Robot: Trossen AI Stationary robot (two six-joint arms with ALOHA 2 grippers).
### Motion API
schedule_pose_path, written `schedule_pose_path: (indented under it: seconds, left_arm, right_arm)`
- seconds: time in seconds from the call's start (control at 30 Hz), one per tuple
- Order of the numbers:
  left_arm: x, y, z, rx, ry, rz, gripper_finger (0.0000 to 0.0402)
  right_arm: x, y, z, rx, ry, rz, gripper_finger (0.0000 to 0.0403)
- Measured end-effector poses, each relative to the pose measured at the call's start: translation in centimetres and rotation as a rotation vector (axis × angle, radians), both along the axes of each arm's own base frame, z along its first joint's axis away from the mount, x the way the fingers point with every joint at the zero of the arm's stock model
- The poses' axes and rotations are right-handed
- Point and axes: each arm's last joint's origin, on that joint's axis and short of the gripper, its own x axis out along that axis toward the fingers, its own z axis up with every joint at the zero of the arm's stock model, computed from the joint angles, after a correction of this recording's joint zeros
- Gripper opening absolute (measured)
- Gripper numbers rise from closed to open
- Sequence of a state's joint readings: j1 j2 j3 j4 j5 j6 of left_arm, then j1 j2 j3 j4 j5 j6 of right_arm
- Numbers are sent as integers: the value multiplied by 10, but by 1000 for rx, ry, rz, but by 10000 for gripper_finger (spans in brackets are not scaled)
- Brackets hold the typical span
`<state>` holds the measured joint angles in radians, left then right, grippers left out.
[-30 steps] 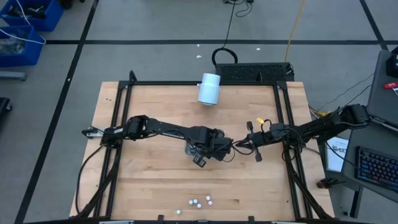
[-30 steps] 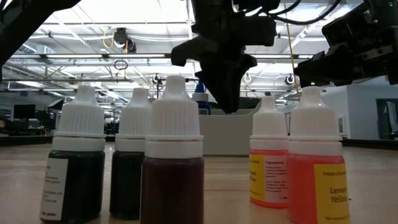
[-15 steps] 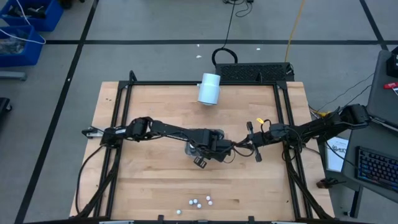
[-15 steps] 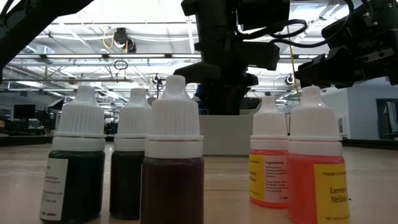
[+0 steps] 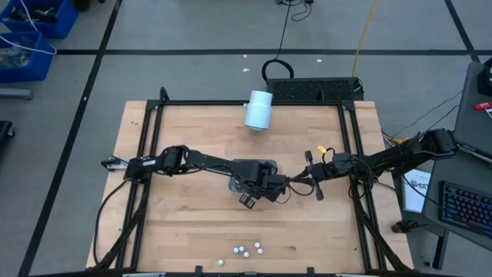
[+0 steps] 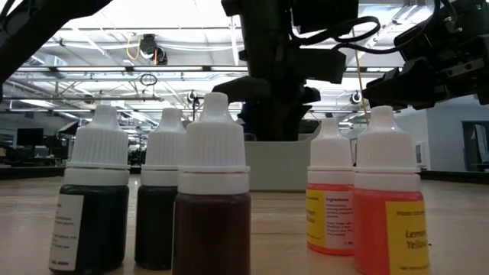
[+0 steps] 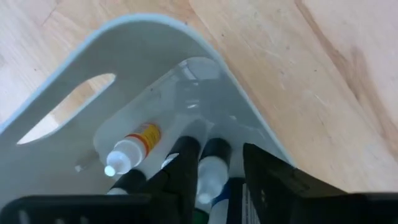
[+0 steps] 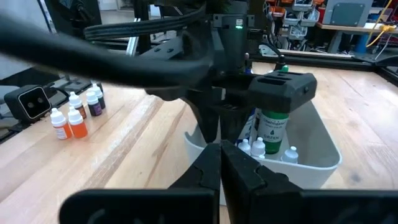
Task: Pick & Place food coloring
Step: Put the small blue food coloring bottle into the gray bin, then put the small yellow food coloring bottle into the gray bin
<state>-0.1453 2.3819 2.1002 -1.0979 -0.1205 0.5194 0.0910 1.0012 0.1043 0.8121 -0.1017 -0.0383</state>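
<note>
Left tool [image 8: 249, 127] now sits low inside the tray [image 8: 323, 155] at the centre of the high view, its fingers parted around a small white-capped dark bottle [image 8: 272, 127]; whether it is released I cannot tell. A second ago it hung higher. Six bottles [image 6: 210, 198] wait at the bottom edge. Right tool [image 5: 311, 178], shut, hangs beside the tray.

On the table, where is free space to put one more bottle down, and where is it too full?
Bare wood lies between the white tray and the six standing bottles near the front edge, and between the tray and the white cylinder. It is crowded at the tray: the left gripper is in it among bottles, and the right gripper waits beside it.
</note>
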Motion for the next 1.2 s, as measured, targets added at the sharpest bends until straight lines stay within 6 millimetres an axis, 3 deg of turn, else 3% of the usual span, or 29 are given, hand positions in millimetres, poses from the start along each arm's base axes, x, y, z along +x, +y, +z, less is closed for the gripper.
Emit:
schedule_pose_path:
  seconds: [0.17, 0.37, 0.57, 0.67, 0.77, 0.87, 1.03, 1.2]
  left_arm:
    - [-6, -11, 19, 56, -42, -18, 160]
    - [-31, -39, 84, 81, -198, -44, 162]
    - [-102, -74, 169, -181, -243, 94, 125]
    - [-137, -91, 193, -262, -228, 191, 77]
    - [-171, -110, 212, -274, -265, 157, 18]
    - [-204, -118, 231, -295, -390, 127, 11]
    - [-244, -100, 236, -326, -656, 202, 4]
    - [-268, -58, 195, -352, -793, 314, 6]
  right_arm:
    - [0, 0, 0, 0, 1, 2, 0]
    - [0, 0, 0, -28, -5, 7, 0]
    - [0, 0, 0, -52, -10, 12, 0]
    - [0, 0, 0, -54, -10, 12, 0]
    - [0, 0, 0, -54, -9, 13, 0]
    - [0, 0, 0, -52, -8, 12, 0]
    - [0, 0, 0, -51, -9, 12, 0]
    - [0, 0, 0, -52, -9, 12, 0]
